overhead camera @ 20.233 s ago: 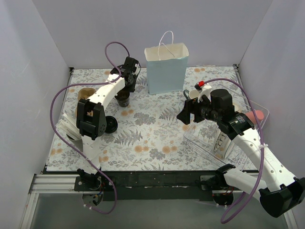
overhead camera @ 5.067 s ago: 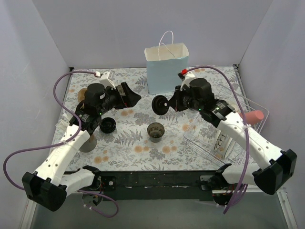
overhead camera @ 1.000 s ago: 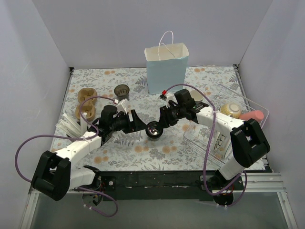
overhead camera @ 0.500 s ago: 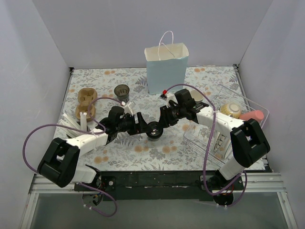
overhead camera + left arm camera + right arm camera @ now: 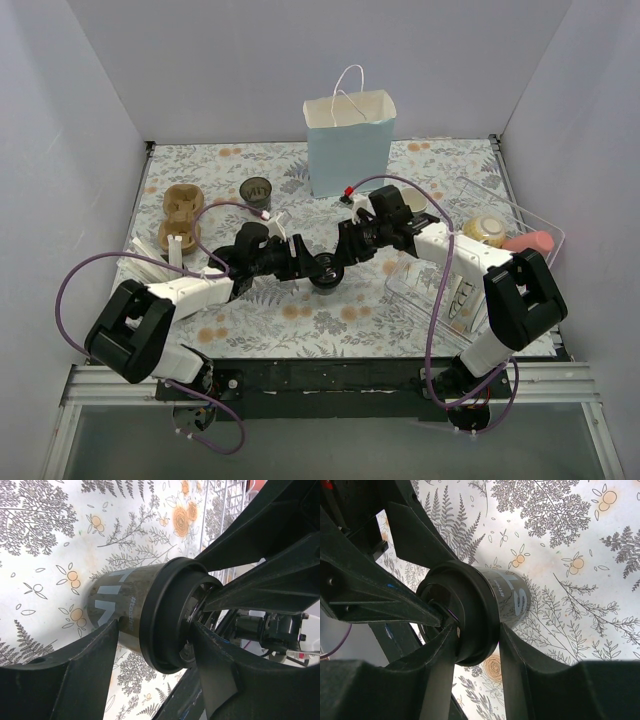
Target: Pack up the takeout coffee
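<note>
The takeout coffee (image 5: 326, 271) stands upright near the middle of the table (image 5: 300, 322), well away from every edge. The left gripper (image 5: 156, 627) is closing on its lid's rim; the right gripper (image 5: 477, 630) clamps its black lid (image 5: 479, 607) from the opposite side

The left arm (image 5: 185, 290) and right arm (image 5: 455, 252) are built alike, with smooth white link shells alternating with chunky black joint housings. A thin purple cable (image 5: 62, 300) hangs in a loose loop beside the left arm, and a second purple cable (image 5: 428, 330) runs along the right arm. A small red tab (image 5: 349, 190) sits at the right wrist where that cable ends. The left gripper (image 5: 155, 630) and right gripper (image 5: 475, 630) have broad, matte black fingers (image 5: 530, 680) that taper towards their tips.
</note>
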Controlling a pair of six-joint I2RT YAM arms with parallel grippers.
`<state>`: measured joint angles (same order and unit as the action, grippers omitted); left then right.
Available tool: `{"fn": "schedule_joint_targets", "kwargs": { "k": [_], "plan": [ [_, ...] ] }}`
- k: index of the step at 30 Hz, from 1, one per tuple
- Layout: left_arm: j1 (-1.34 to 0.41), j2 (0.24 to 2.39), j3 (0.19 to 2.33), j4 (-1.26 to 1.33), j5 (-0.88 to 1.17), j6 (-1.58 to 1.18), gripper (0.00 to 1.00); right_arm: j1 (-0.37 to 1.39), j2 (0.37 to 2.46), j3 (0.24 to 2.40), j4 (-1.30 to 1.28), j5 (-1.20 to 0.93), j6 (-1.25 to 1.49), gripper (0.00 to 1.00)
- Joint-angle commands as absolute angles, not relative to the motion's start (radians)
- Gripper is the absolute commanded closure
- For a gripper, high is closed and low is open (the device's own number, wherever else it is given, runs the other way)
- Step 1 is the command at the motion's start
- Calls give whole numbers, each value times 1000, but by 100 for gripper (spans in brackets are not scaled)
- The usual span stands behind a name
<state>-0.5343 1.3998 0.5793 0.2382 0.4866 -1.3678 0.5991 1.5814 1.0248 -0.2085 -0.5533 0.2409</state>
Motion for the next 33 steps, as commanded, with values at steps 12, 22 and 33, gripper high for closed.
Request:
{"fn": "schedule_joint_targets", "kwargs": {
  "k": [12, 22, 33],
  "plan": [
    [-541, 1456, 621, 107, 364, -1304, 47, 580, 1505, 1147, -345, -468, 232, 42],
    [-540, 1477, 637, 101, 374, -1296, 48, 580, 1496, 1161, -384, -382, 229, 47],
    [-540, 1483, 623, 104, 365, -1299, 48, 581, 1548, 1105, -350, -391, 239, 60]
  ]
}}
